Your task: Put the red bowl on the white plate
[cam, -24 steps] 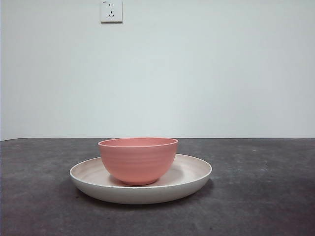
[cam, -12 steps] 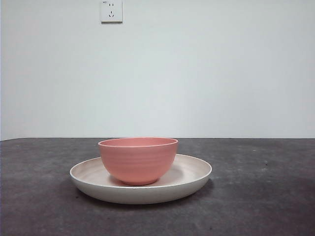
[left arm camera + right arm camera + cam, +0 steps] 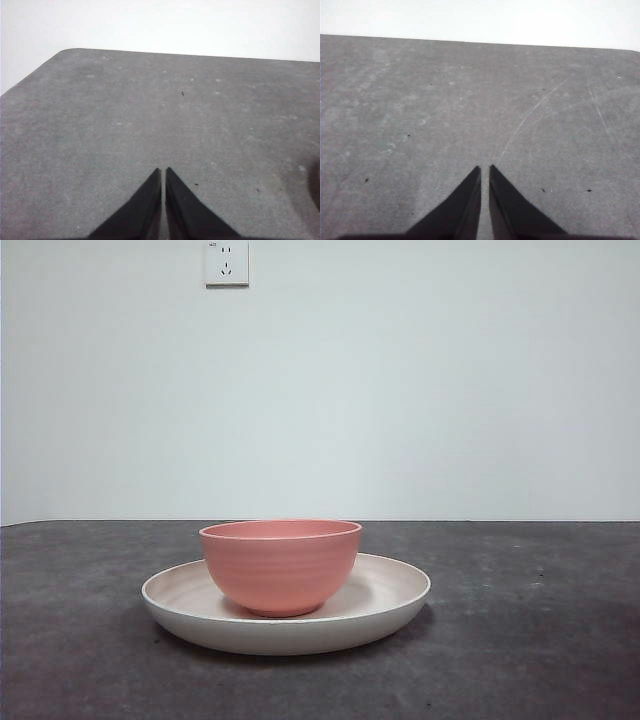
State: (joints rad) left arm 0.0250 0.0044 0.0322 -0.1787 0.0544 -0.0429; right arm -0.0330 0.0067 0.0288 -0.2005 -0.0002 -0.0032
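Observation:
The red bowl [image 3: 281,566] stands upright in the middle of the white plate [image 3: 395,592] on the dark table in the front view. No arm shows in that view. My left gripper [image 3: 163,171] is shut and empty over bare tabletop. My right gripper [image 3: 484,169] is shut and empty over bare tabletop. Neither wrist view shows the bowl or the plate.
A white wall socket [image 3: 226,262] is on the wall behind. The dark grey table [image 3: 540,640] runs to the wall. The left wrist view shows the table's rounded corner [image 3: 65,52].

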